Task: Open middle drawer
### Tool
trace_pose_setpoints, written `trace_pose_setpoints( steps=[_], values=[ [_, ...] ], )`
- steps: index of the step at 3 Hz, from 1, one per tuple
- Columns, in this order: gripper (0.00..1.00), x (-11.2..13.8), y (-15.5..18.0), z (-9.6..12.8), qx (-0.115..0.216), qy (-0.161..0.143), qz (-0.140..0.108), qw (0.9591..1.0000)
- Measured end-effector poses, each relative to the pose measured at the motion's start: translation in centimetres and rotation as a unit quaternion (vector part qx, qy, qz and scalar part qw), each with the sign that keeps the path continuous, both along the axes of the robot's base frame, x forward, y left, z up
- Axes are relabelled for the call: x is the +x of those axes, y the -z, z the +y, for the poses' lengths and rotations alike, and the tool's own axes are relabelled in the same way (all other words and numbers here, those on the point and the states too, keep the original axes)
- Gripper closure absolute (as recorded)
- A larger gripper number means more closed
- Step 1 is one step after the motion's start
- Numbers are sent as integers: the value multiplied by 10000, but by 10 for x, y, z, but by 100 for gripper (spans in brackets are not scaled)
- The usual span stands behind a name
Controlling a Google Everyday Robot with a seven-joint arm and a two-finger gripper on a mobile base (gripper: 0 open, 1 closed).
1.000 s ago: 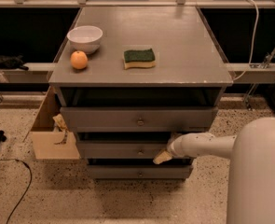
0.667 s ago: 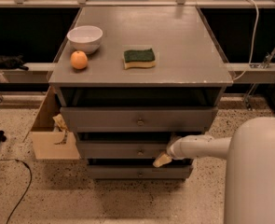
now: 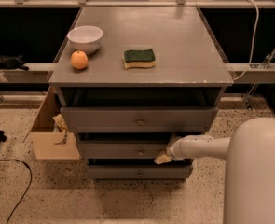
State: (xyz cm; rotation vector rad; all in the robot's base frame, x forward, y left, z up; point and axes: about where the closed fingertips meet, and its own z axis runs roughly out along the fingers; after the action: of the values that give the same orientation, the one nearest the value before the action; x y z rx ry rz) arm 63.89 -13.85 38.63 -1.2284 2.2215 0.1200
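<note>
Camera view: grey tabletop point(image 3: 183, 45), speckled floor point(image 3: 127, 199); claw point(image 3: 163, 158) at middle drawer point(image 3: 113, 150).

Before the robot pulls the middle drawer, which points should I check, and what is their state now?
1. Gripper at middle drawer level: ok, at its front, lower right.
2. Gripper on the knob: not ok, it is right of the knob.
3. Hold on the drawer: cannot tell.
4. Cardboard box out of the drawer's path: ok, it stands to the left.
5. Bowl, orange, sponge set back from the front edge: ok.
</note>
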Motion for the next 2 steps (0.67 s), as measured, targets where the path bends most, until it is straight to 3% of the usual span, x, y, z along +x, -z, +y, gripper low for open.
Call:
trace_pose_setpoints(
  steps=[2],
  values=[
    [72,0,0,0,0,0,1,10000]
  ],
)
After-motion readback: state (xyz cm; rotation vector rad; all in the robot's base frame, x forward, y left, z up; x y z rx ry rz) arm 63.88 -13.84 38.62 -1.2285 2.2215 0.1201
